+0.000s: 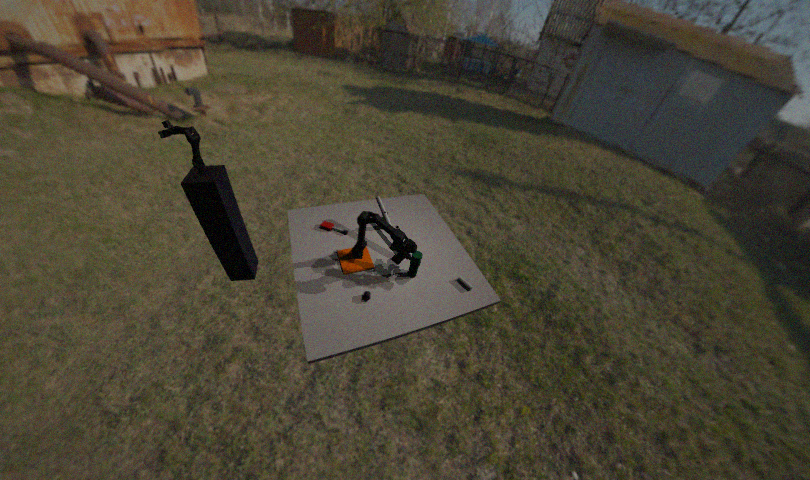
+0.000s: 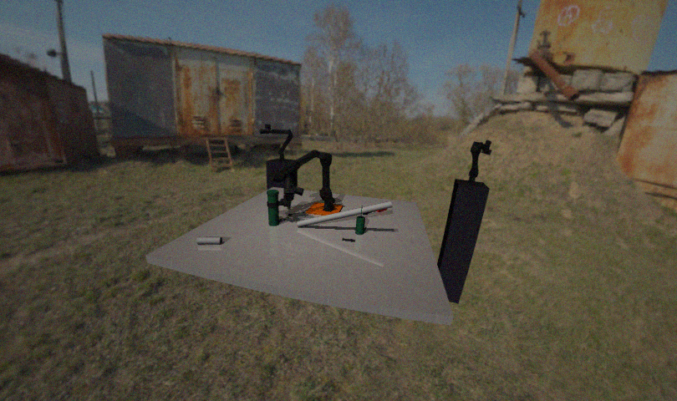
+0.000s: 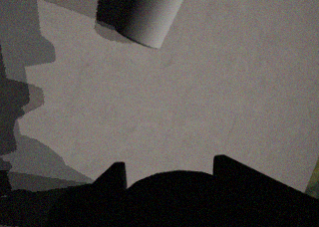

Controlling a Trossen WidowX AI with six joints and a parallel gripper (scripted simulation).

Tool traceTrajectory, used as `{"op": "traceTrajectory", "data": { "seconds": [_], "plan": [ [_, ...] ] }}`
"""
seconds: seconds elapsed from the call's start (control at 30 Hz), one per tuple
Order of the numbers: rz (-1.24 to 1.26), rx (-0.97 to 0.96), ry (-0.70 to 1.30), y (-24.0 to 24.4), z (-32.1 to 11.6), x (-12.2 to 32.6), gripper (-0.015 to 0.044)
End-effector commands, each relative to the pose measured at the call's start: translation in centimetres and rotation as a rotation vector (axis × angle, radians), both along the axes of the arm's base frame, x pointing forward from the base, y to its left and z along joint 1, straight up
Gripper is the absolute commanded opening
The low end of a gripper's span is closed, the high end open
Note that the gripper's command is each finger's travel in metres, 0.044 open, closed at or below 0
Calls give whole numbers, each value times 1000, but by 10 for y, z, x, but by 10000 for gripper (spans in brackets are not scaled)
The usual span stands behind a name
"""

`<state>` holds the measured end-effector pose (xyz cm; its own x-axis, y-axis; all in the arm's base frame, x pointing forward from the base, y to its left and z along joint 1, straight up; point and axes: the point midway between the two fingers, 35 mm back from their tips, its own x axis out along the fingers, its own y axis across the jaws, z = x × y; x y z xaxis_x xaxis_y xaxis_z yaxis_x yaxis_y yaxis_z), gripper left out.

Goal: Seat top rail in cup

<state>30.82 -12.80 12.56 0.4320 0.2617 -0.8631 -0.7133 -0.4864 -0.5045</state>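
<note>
The pale rail (image 1: 382, 208) (image 2: 332, 216) (image 3: 157, 18) slopes over the short green post (image 2: 359, 227), its lower cut end towards the big green post (image 1: 414, 268) (image 2: 273, 215). The loop cap is too small to make out clearly. In the wrist view the cut end is ahead of my fingers, apart from the cup. The dark brace band (image 2: 270, 203) sits high on the big post, just below its cap. My gripper (image 2: 288, 205) (image 3: 169, 168) points down beside that post. It is shut on the dark rail-end cup (image 3: 170, 183), whose rounded top shows between the fingers.
The short grey tube (image 1: 463, 284) (image 2: 208, 241) lies beyond the big post. A small dark bolt (image 2: 348, 240) lies near the short post. A red-headed tool (image 1: 326, 225) and a small dark piece (image 1: 366, 295) lie either side of the orange base plate (image 1: 346, 265). Black pedestals (image 1: 219, 220) (image 2: 464, 233) stand off the board.
</note>
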Motion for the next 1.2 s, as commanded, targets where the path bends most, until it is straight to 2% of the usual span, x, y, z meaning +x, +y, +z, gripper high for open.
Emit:
{"op": "traceTrajectory", "data": {
  "seconds": [0.0,0.03,1.17],
  "plan": [
    [-12,0,1,0,0,1,26],
    [-19,0,1,0,0,1,0],
    [-272,7,-5,10,0,23,0]
  ]
}}
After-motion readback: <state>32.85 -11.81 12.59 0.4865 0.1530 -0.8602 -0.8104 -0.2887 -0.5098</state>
